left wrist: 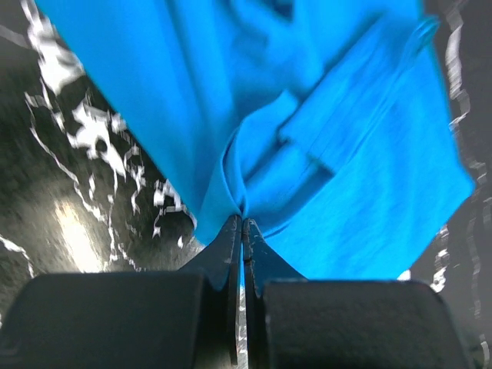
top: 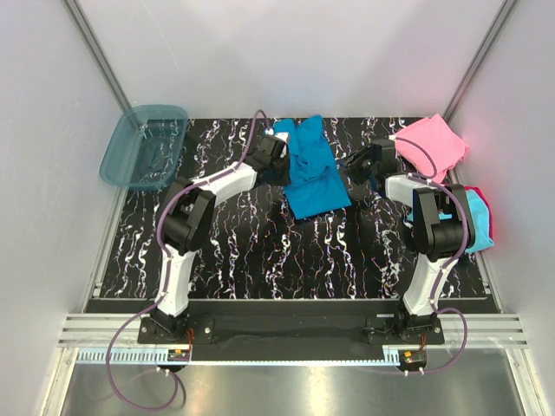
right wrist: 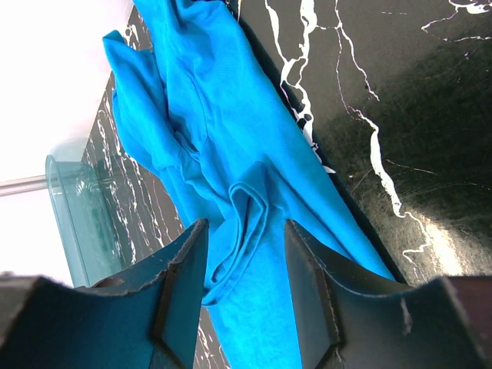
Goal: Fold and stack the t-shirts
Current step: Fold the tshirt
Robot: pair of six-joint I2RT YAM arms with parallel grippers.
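A large teal-blue t-shirt (top: 312, 173) lies crumpled on the black marbled table (top: 260, 251), at the middle back. My left gripper (top: 279, 156) sits at its left edge. In the left wrist view that gripper (left wrist: 243, 220) is shut on a pinched fold of the teal-blue shirt (left wrist: 323, 115). My right gripper (top: 358, 165) stands open at the shirt's right side. In the right wrist view a rumpled fold of the shirt (right wrist: 231, 154) shows between the spread fingers of that gripper (right wrist: 246, 224). A folded pink t-shirt (top: 434, 143) lies back right. Folded cyan and magenta t-shirts (top: 481, 217) lie behind the right arm.
A translucent blue plastic tub (top: 143, 146) sits at the back left corner, overhanging the table edge; it also shows at the left of the right wrist view (right wrist: 73, 223). White walls close in the back and sides. Both arm bases stand at the near edge.
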